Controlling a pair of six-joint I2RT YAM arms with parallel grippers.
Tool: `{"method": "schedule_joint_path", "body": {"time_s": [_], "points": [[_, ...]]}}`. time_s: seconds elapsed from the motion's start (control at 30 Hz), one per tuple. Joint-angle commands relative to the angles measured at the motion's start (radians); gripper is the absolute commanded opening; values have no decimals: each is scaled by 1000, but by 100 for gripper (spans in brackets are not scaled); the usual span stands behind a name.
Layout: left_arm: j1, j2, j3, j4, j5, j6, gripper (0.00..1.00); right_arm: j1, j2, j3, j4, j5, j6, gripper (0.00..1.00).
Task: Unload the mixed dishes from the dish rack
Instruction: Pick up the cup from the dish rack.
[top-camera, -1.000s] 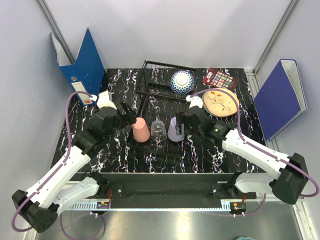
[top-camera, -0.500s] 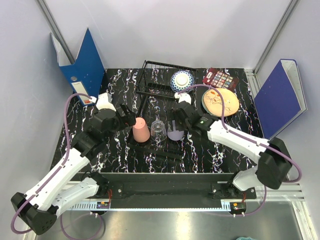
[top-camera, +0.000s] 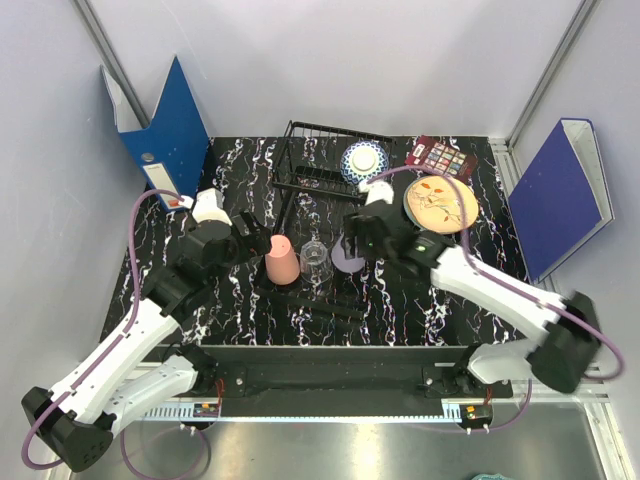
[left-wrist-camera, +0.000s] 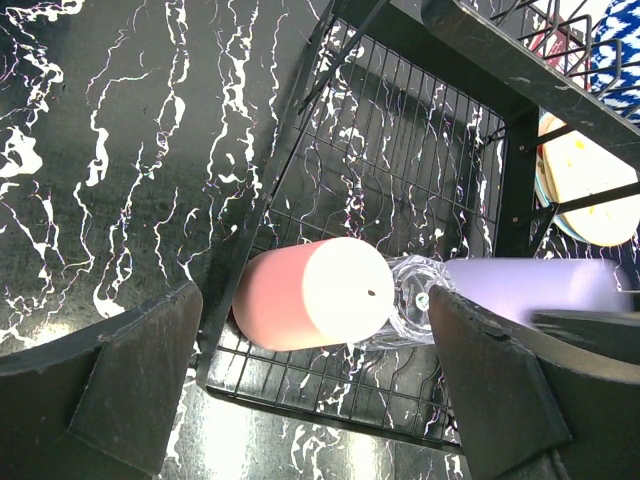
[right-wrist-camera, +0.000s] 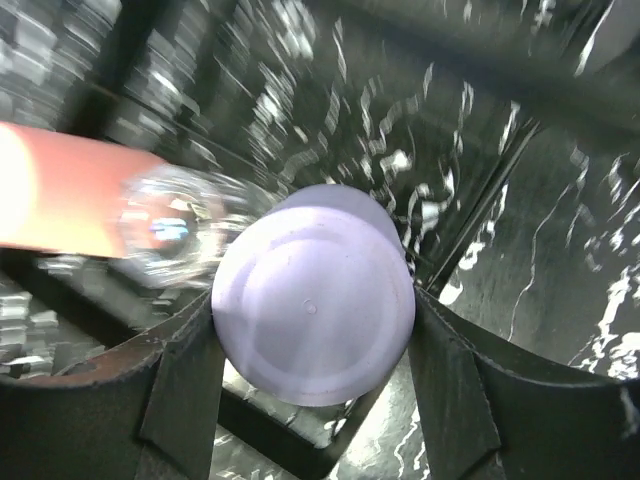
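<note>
The black wire dish rack stands at the table's middle back. The salmon-pink cup, the clear glass cup and the lavender cup stand upside down in a row on its flat tray part. My right gripper is shut on the lavender cup, its fingers touching both sides. My left gripper is open, just left of the pink cup, not touching. The blue-and-white bowl sits at the rack's back right. The cream orange-patterned plate lies right of the rack. No white plate shows.
A dark red palette of coloured squares lies behind the cream plate. Blue binders stand at the back left and at the right edge. The rack's raised wire section rises behind the cups.
My right gripper has swung over the lavender cup and now grips it. My left arm has barely moved.
</note>
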Motion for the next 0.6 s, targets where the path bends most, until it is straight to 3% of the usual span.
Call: {"method": "schedule_joint_path", "body": {"time_s": [0.0, 0.03, 0.07, 0.17, 0.3, 0.37, 0.47, 0.57], "points": [[-2, 1, 39, 54, 10, 11, 99, 10, -266, 77, 80, 30, -41, 20], [-2, 1, 48, 62, 15, 14, 99, 11, -293, 102, 82, 39, -44, 3], [-2, 4, 65, 73, 38, 22, 99, 11, -328, 111, 83, 48, -40, 0], [-2, -10, 80, 157, 134, 19, 99, 8, -376, 108, 108, 25, 3, 0], [1, -59, 34, 432, 334, -67, 99, -47, -457, 1, 253, -126, 121, 0], [24, -74, -3, 535, 457, -172, 99, -108, -514, -94, 404, -236, 233, 0], [94, -56, -59, 877, 657, -333, 98, -269, -545, -227, 696, -557, 460, 0], [145, -4, -110, 1106, 760, -481, 98, -337, -515, -287, 907, -651, 631, 0]]}}
